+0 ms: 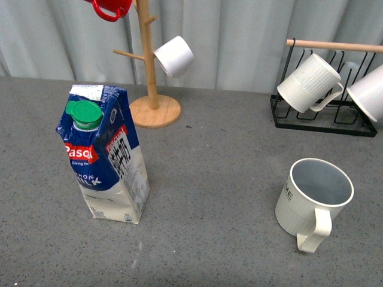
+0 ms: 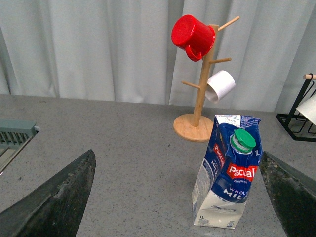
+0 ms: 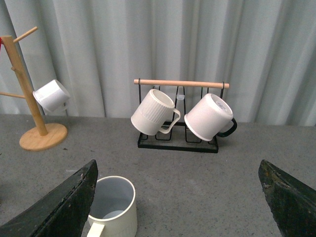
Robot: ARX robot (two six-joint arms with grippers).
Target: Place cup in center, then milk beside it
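Note:
The cup (image 1: 311, 200), cream-white with a grey-blue inside and a loop handle toward the front, stands upright at the right of the grey table. It also shows in the right wrist view (image 3: 114, 207), beside one finger. The milk (image 1: 106, 156), a blue-and-white carton with a green cap, stands upright at the left. It shows in the left wrist view (image 2: 228, 170) ahead of the open fingers. My left gripper (image 2: 180, 197) is open and empty. My right gripper (image 3: 177, 202) is open and empty. Neither arm shows in the front view.
A wooden mug tree (image 1: 152, 89) stands at the back left with a red mug (image 1: 112, 7) and a small white cup (image 1: 175, 57). A black wire rack (image 1: 323, 113) at the back right holds a ribbed white mug (image 1: 308, 84) and another white mug (image 1: 368, 92).

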